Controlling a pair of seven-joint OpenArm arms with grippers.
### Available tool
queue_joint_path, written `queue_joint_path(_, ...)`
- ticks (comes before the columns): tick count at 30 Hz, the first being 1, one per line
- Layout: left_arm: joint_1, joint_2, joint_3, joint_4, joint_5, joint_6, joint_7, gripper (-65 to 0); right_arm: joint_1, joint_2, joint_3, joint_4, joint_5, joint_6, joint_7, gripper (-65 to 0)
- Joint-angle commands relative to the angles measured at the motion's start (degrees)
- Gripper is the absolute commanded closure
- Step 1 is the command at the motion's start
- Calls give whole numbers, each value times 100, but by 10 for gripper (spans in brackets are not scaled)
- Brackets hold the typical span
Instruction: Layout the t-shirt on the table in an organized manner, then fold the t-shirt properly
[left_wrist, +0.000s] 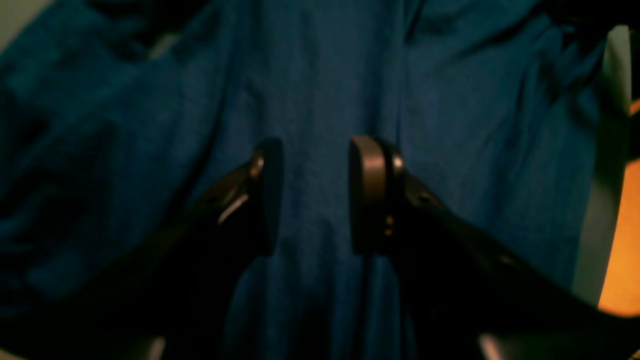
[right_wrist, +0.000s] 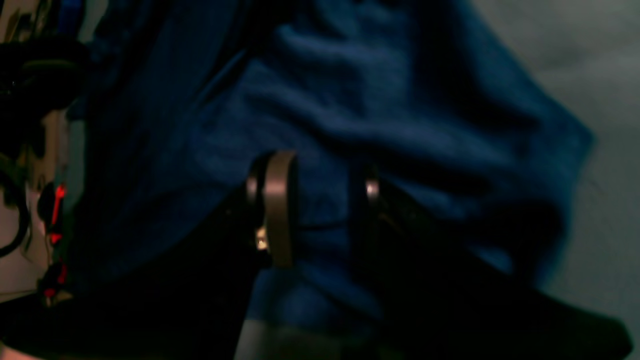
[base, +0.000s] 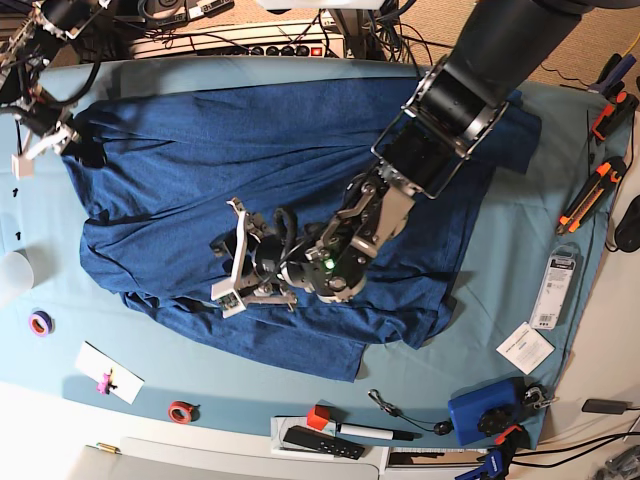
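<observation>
- The two dark fingers (left_wrist: 367, 190) of the left gripper (left_wrist: 317, 165) are nearest in the left wrist view. They stand apart with a clear gap. Nothing is pinched between them, and only flat blue cloth shows behind the gap.
- The two dark fingers (right_wrist: 280, 210) of the right gripper (right_wrist: 325, 190) are nearest in the right wrist view. They also stand apart, and bunched blue cloth fills the gap. I cannot tell if they hold it or just hang over it.
- The big, soft, dark navy-blue t-shirt (base: 200, 160) lies spread over the middle of the table, with many wrinkles and folds. Its near edge is doubled over on itself.
- The wide table with the smooth light teal cloth (base: 480, 290) shows all around the shirt.
- In the base view the left arm reaches down from the top right to the middle of the shirt. The right arm is at the shirt's far left corner.
- A flat white tray (base: 290, 425) sits at the near edge of the table. In it lie a long black bar (base: 320, 442), a white pen (base: 365, 432) and a small red block (base: 318, 417).
- A blue box (base: 485, 410) sits near the tray, to the right. It is too small to see what is inside.
- A purple tape ring (base: 40, 323) and a red tape ring (base: 180, 411) lie on the left side, apart from the shirt.
</observation>
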Motion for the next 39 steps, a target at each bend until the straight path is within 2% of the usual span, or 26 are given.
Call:
queue_joint_path(1, -160, 61, -33, 59, -63, -4, -70, -204, -20, 166, 155, 85, 96, 17, 238, -173)
queue_joint_path(4, -149, 24, -33, 39, -63, -4, -24, -204, -11, 175, 542, 85, 96, 17, 334, -177)
queue_joint_path(8, -149, -70, -33, 39, -63, -9, -2, -204, -9, 177, 791, 85, -254, 17, 575, -272)
queue_joint_path(10, -149, -105, -33, 39, -63, -15, 28, -204, -4, 160, 782, 83, -603, 17, 896, -289)
queue_joint_path(13, -151, -109, -33, 39, -66, -26, 39, -204, 31, 162, 776, 83, -785, 13, 1180, -289)
queue_joint_path(21, -149, -111, -33, 39, -68, -46, 68, -204, 205, 164, 774, -33, -1309, -308, 1250, -289)
queue_joint_path(33, -151, -111, -33, 39, -66, -46, 61, -204, 487, 162, 774, -1132, -1252, -90, 1351, -286)
queue_joint_path(34, -151, -111, -33, 39, -66, -46, 61, -204, 531, 160, 774, -1156, -1252, -87, 1327, -271)
queue_joint_path(37, -149, -114, -33, 39, -63, -46, 59, -204, 549, 177, 776, -1158, -1193, -28, 1255, -137)
queue_joint_path(39, -151, -114, -33, 39, -63, -46, 61, -204, 546, 197, 778, -1156, -1093, 17, 1008, -44)
